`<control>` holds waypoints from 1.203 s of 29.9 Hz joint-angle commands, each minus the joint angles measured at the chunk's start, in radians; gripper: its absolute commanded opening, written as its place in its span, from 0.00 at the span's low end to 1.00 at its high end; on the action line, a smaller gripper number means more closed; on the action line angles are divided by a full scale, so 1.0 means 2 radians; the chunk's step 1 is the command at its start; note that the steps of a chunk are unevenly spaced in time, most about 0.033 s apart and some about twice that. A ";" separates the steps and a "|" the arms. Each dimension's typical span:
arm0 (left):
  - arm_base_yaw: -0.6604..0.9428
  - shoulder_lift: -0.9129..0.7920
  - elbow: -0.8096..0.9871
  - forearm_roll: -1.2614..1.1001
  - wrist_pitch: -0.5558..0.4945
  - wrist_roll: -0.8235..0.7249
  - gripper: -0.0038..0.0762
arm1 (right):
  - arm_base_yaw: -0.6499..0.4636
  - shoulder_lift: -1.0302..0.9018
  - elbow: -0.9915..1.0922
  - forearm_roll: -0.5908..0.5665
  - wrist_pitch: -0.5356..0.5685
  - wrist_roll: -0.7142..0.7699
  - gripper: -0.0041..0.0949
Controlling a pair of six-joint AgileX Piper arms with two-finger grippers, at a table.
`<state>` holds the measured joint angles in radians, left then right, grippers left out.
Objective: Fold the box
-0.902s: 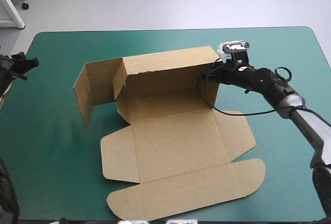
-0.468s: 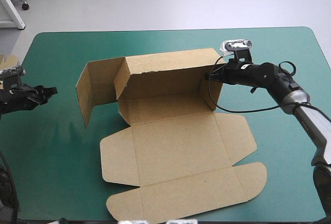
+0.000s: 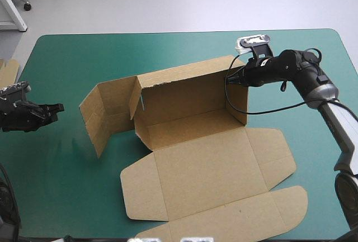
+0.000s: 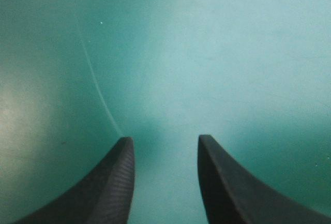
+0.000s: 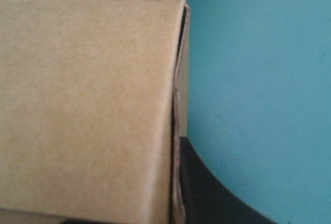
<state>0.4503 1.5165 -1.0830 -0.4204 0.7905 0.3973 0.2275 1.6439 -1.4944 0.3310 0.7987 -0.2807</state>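
Teal-green across the whole table cover (image 3: 184, 43), with the brown box (image 3: 190, 113) at its middle, half built. Back wall raised, short wall at the right-hand end raised too, both meeting in a corner toward the table's far right. At the left-hand end, a side flap (image 3: 106, 116) standing out at an angle, not tucked in. Lid (image 3: 212, 180) flat on the cover, reaching the table's near edge.

Clamped at that raised far-right corner by the right gripper (image 3: 231, 77): all but closed, with the board pinched between. From the right wrist, only one black finger (image 5: 207, 193) to be seen, lying against the doubled board edge, the other hidden behind the brown wall.

Near the table's left edge, well apart from the box, the left gripper (image 3: 55, 108) low over bare cover. Fingers (image 4: 116, 182) spread apart, holding nothing, only teal-green between them.

At the left edge itself, a scrap of more brown board (image 3: 6, 71).
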 commanded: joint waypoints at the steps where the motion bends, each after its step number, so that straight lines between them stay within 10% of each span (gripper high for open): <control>1: 0.001 -0.018 -0.013 -0.018 -0.003 -0.005 0.41 | -0.001 -0.023 -0.061 -0.031 0.025 0.031 0.01; 19: 0.001 -0.018 -0.013 -0.039 0.001 -0.004 0.41 | -0.001 0.077 -0.195 -0.090 0.148 0.074 0.01; 29: 0.001 -0.018 -0.013 -0.040 0.003 -0.004 0.41 | -0.001 0.134 -0.266 -0.112 0.159 0.095 0.49; 36: 0.001 -0.018 -0.013 -0.045 0.002 -0.002 0.41 | -0.008 0.142 -0.276 -0.089 0.103 0.079 0.55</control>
<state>0.4503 1.5165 -1.0830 -0.4715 0.8122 0.3939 0.2265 1.9838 -2.0083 0.1210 1.0914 -0.0987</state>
